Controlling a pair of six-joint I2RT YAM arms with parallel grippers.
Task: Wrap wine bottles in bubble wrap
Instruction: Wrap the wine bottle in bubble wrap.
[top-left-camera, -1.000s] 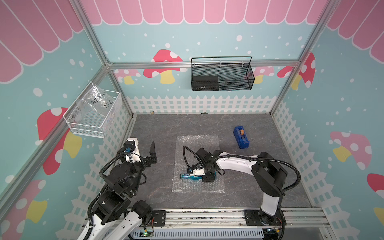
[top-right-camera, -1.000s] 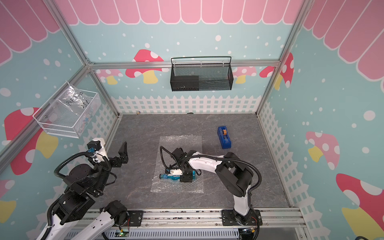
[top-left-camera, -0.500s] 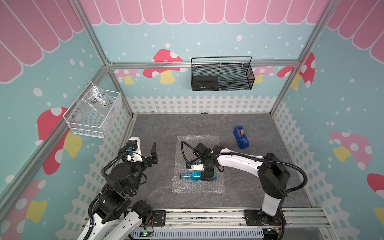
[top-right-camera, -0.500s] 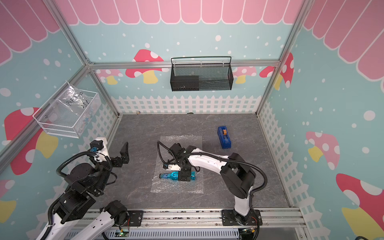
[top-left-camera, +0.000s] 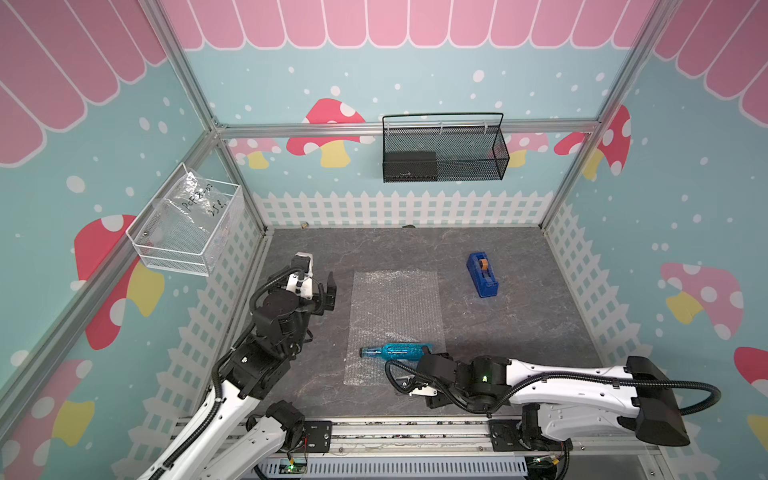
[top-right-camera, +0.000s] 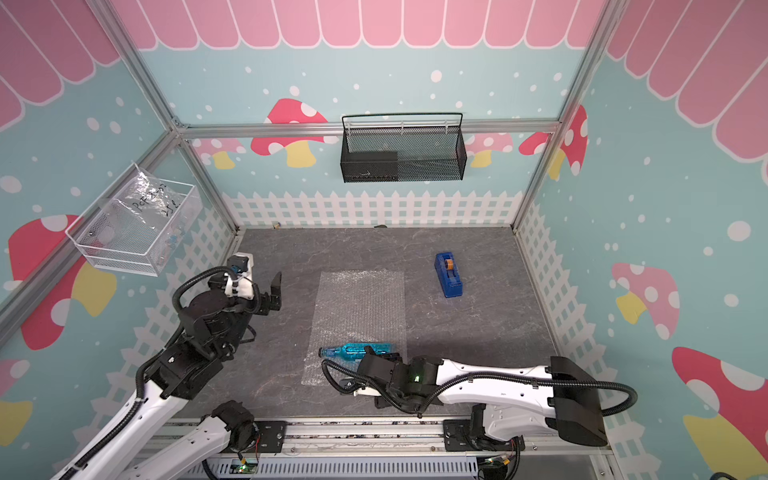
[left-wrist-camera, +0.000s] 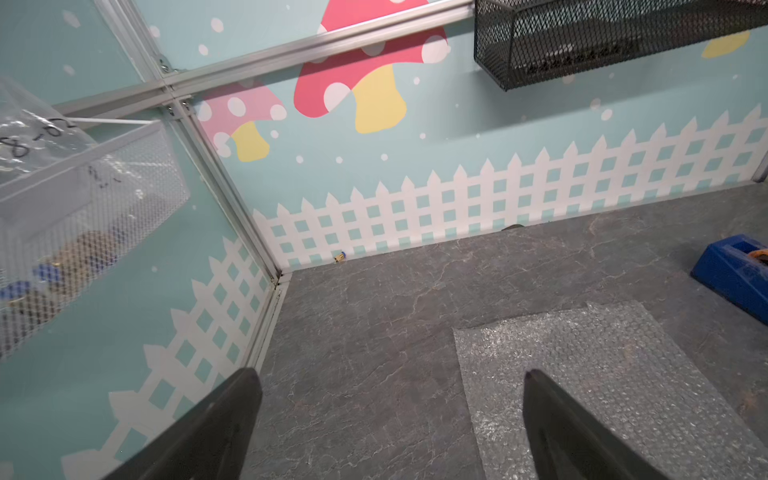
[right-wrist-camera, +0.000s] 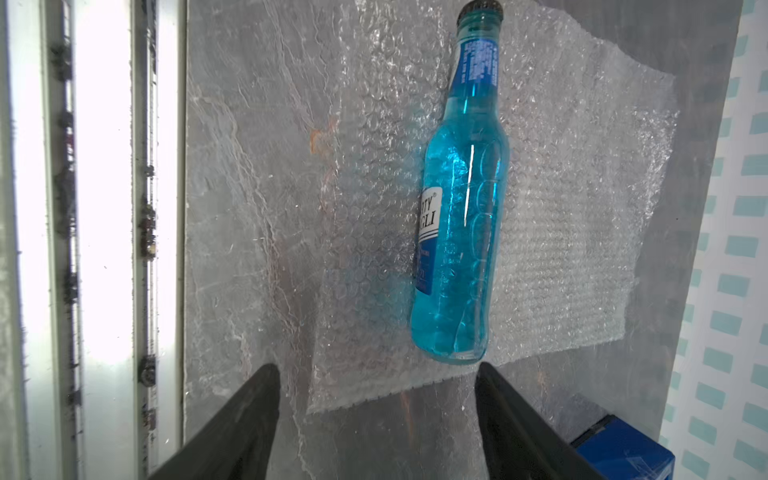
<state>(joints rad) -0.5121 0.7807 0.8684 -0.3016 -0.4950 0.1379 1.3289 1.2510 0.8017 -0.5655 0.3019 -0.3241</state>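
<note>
**A:** Right pincer (right-wrist-camera: 376, 368)?

**B:** Fingers apart, nothing between them. In the wrist view both black fingers sit low over the desk (top-left-camera: 519, 332), tips just short of the wine bottle (right-wrist-camera: 461, 232). One tip is close beside the bottle's base. Can't tell if it touches.

**A:** Bottle position?

**B:** Lying on its side on the bubble wrap (top-left-camera: 395, 307), lower middle of the frame in both top views. It lies crosswise near the sheet's lower end. Black cap points to frame left, base to frame right near the sheet's right edge. Blue liquid, and part of the blue-white label shows. Not wrapped.

**A:** The sheet?

**B:** Flat and spread out, long side running up the frame, centre of the desk. A strip of it shows below the bottle. The larger part is above.

**A:** Left pincer (left-wrist-camera: 388, 370)?

**B:** Fingers wide apart, empty. In the top views it's left of centre, beside the sheet's left edge and level with the sheet's upper end. Well apart from the bottle.

**A:** Anything further out?

**B:** Blue tape dispenser (top-left-camera: 482, 276) on the desk, right of the sheet's upper end, not touching it. Black mesh basket (top-left-camera: 444, 153) on the back wall, upper middle. White wire basket (top-left-camera: 178, 253) on the left wall, with a clear bag (top-left-camera: 195, 203) with handwriting in it.
</note>
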